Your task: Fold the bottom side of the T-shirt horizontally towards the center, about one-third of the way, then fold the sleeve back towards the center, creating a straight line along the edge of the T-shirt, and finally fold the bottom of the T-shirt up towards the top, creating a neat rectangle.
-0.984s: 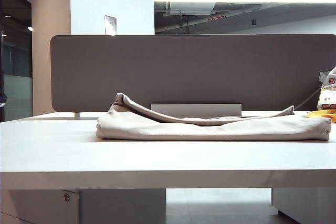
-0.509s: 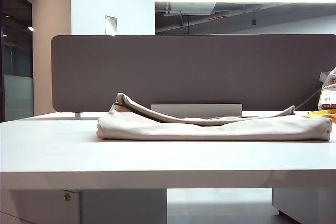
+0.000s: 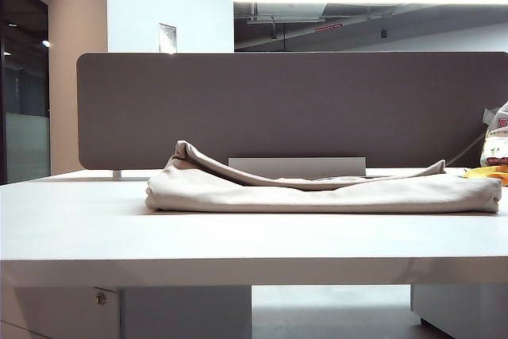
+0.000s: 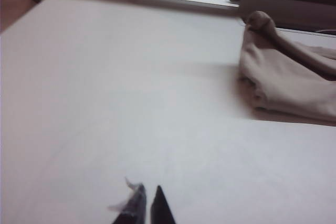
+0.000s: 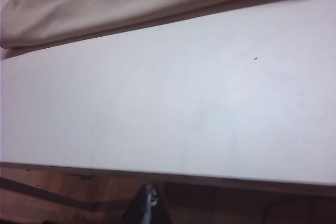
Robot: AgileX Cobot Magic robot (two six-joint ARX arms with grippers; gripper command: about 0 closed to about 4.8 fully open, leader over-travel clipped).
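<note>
Now one folded T-shirt [image 3: 317, 192] on one table [image 3: 95, 236].
Left gripper [image 4: 146, 202] and right gripper [image 5: 149, 198], both pressed together and empty, sit apart from the T-shirt.

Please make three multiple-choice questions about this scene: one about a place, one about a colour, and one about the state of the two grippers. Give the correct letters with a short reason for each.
1. Where does the T-shirt lie?
A. Folded on the white table, in front of the grey partition
B. Hanging over the partition
C. On the floor under the table

2. What colour is the T-shirt?
A. Dark blue
B. Beige
C. Red

3. How are the left gripper and the right gripper?
A. Both wide open
B. The left holds the T-shirt
C. Both have jaws shut, and neither holds the T-shirt

Answers:
1 A, the exterior view shows it as a low folded bundle on the tabletop.
2 B, the cloth is plain beige in every view.
3 C, each wrist view shows the jaws together and well apart from the cloth, the right gripper off the table's edge.
</note>
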